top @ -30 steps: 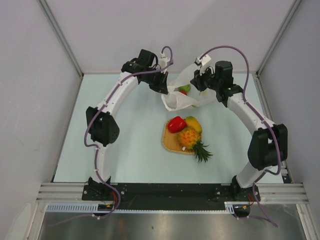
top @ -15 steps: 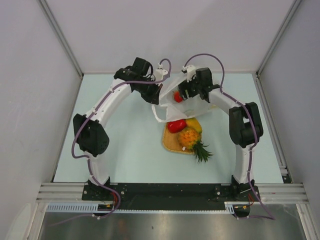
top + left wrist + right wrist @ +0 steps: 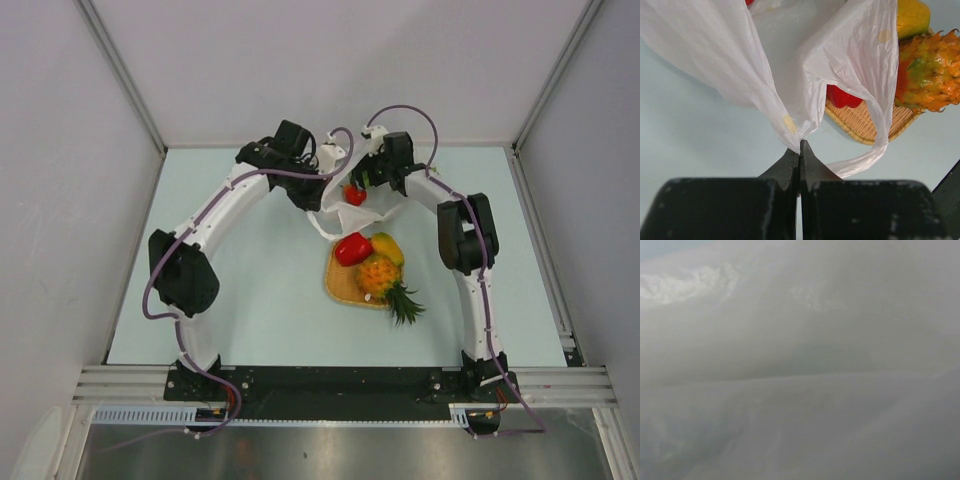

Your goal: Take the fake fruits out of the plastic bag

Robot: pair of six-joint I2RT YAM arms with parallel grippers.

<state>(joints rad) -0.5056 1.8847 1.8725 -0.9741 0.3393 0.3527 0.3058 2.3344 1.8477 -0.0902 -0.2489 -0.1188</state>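
The white plastic bag (image 3: 385,205) hangs just behind the woven tray (image 3: 342,288). My left gripper (image 3: 322,196) is shut on a pinch of the bag's edge (image 3: 790,122), with its jaws tight together (image 3: 800,143). A red fruit (image 3: 354,195) shows in the bag's mouth. My right gripper (image 3: 363,180) sits at that mouth, right beside the red fruit, its fingers open around a green fruit. Its wrist view shows only the bag's film (image 3: 800,360). On the tray lie a red pepper (image 3: 352,248), a mango (image 3: 389,245) and a pineapple (image 3: 384,280).
In the left wrist view the bag's loop handle (image 3: 880,135) droops over the tray's rim (image 3: 865,127), in front of the red pepper (image 3: 842,97) and the pineapple (image 3: 930,75). Grey walls close in the pale table (image 3: 250,290) on three sides.
My right arm has swung left and pushed its gripper into the bag's mouth. The bag has shifted left with it. The green fruit seen earlier still shows a little between the right gripper's fingers.
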